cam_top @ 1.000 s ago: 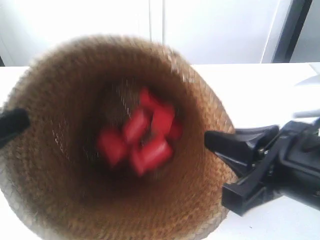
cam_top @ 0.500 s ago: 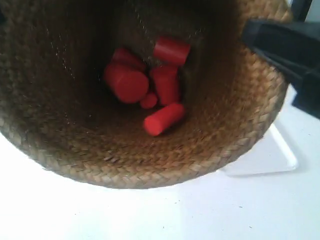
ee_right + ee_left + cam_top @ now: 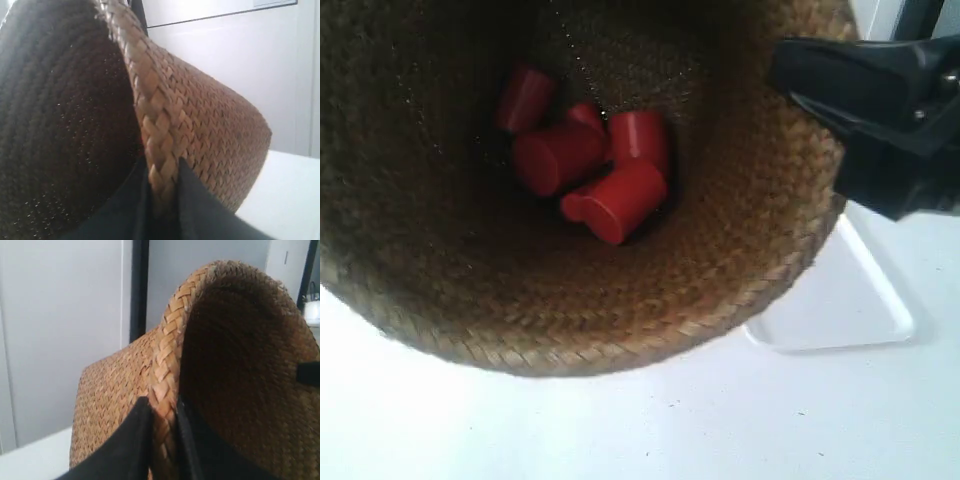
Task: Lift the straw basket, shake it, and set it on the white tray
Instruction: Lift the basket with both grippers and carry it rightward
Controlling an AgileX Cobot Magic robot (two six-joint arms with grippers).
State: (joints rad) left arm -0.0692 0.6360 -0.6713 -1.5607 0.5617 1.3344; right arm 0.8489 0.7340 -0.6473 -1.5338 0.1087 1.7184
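The straw basket [image 3: 620,300] is lifted close to the exterior camera and fills most of that view; several red cylinders [image 3: 585,165] lie loose in its dark bottom. My left gripper [image 3: 162,410] is shut on the braided rim [image 3: 165,365], one finger outside, one inside. On the opposite side, my right gripper [image 3: 161,172] is shut on the rim [image 3: 150,115] the same way. The arm at the exterior view's right [image 3: 880,100] holds the rim there. The white tray [image 3: 840,310] lies on the table below, partly hidden by the basket.
The white table [image 3: 620,430] lies under the basket. White cabinet panels [image 3: 60,330] and a dark vertical post [image 3: 139,290] stand behind. The other arm is out of the exterior view.
The basket rose toward the camera, then shifted slightly left and up. The red cylinders tumbled into a new pile. The gripper at the right moved up with the rim.
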